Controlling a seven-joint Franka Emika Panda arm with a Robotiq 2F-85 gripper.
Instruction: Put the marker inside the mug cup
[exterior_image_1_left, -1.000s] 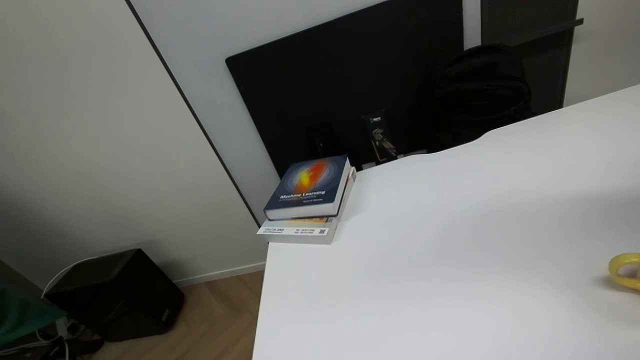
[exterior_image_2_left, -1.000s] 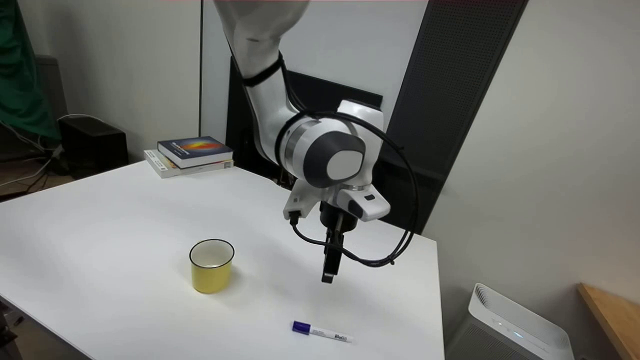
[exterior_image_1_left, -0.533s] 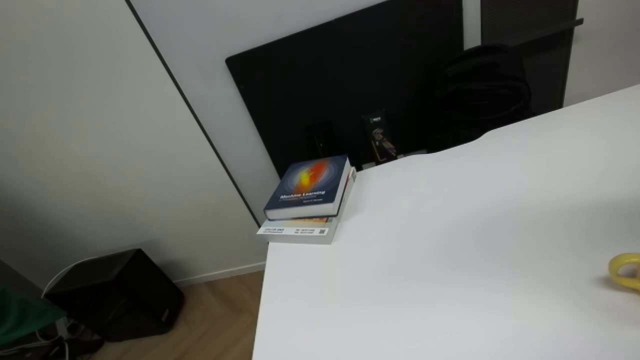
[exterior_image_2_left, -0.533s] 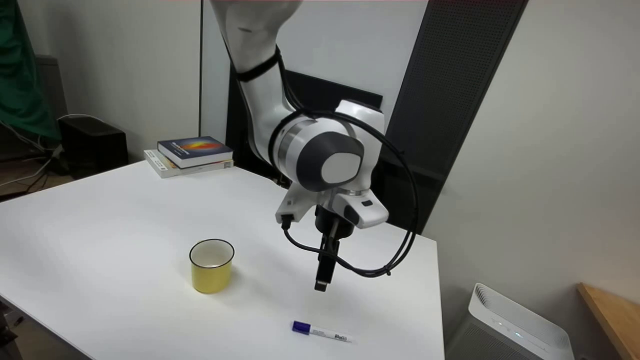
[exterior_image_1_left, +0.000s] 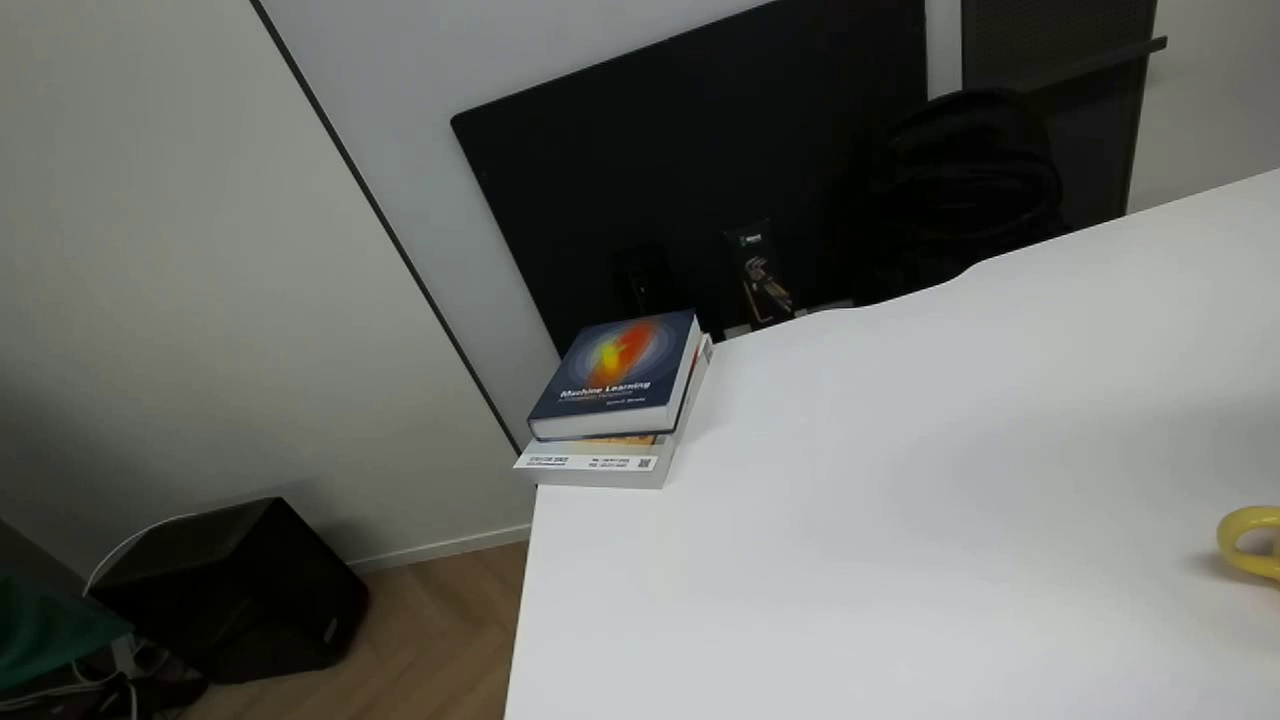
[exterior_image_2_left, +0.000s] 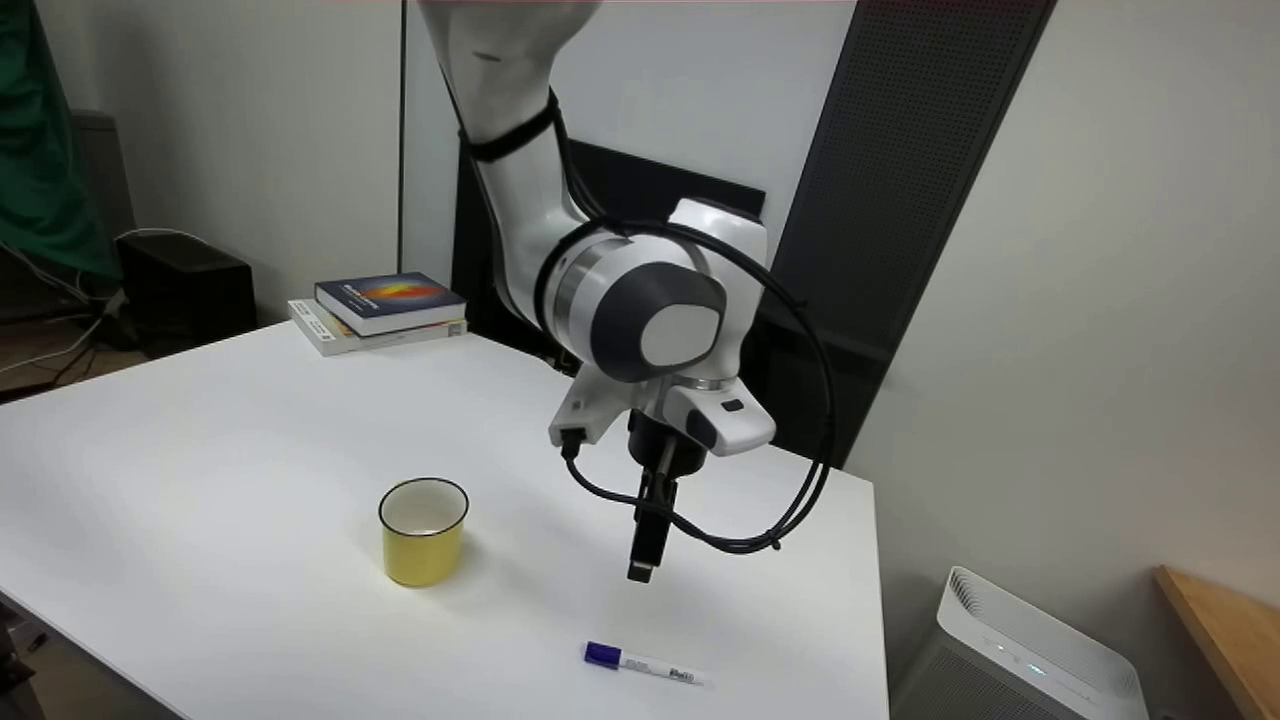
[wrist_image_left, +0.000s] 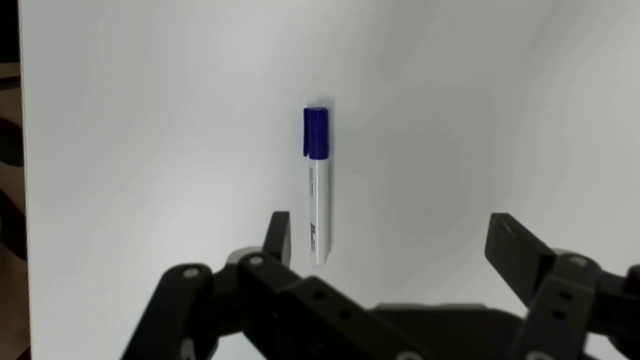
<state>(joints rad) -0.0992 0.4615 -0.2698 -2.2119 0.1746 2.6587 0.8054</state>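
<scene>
A white marker with a dark blue cap (exterior_image_2_left: 650, 664) lies on the white table near its front edge in an exterior view. It also shows in the wrist view (wrist_image_left: 319, 200), with its cap away from the gripper. A yellow mug (exterior_image_2_left: 422, 556) with a dark rim and white inside stands upright to the left of the marker. Only its yellow handle (exterior_image_1_left: 1248, 543) shows at the right edge of an exterior view. My gripper (exterior_image_2_left: 640, 572) hangs above the table, short of the marker. In the wrist view the gripper (wrist_image_left: 391, 225) is wide open and empty, with the marker's white end nearer the left finger.
Two stacked books (exterior_image_2_left: 385, 315) lie at the far corner of the white table (exterior_image_2_left: 250, 450). A loop of black cable (exterior_image_2_left: 825, 400) hangs beside the wrist. A white appliance (exterior_image_2_left: 1030, 650) stands beyond the table's right edge. The table's edge also shows in the wrist view.
The arm and gripper have moved slightly down and left in an exterior view, nearer the marker, with very little motion in the last half second. The marker and mug have not moved.
</scene>
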